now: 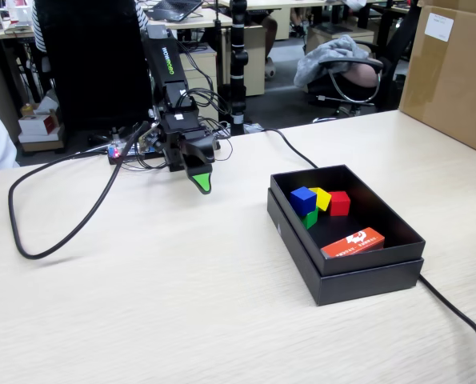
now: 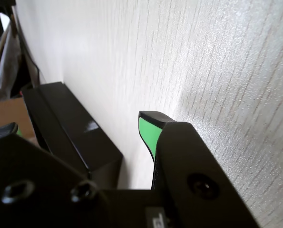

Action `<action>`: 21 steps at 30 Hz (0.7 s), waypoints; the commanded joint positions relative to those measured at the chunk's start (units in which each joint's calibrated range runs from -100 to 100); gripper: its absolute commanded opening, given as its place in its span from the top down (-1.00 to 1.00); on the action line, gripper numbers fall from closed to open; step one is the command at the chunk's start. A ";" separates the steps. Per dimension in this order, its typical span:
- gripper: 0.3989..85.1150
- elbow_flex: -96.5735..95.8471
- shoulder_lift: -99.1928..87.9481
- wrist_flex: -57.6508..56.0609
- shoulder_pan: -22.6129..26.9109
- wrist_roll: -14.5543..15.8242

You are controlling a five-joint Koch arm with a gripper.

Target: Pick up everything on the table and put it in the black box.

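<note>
My gripper (image 1: 202, 185) hangs empty above the table (image 1: 182, 296); whether its jaws are parted I cannot tell. The green, red, yellow and blue cubes (image 1: 321, 203) all sit inside the black box (image 1: 366, 276), well apart to its right in the fixed view. Reaching back in could knock them out.

Beyond the far edge of the pale wood-grain surface lies an office. A swivel chair (image 1: 346, 72) draped with grey cloth (image 1: 327, 56) stands on dark floor (image 1: 282, 100). Desks (image 1: 198, 20) line the back, and a brown carton (image 1: 450, 76) sits at the surface's right edge.
</note>
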 commanded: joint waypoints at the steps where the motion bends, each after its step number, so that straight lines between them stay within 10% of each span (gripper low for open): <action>1: -0.15 -0.06 -1.63 6.17 0.29 -0.34; 21: -0.12 -6.59 -1.28 -4.97 0.98 0.83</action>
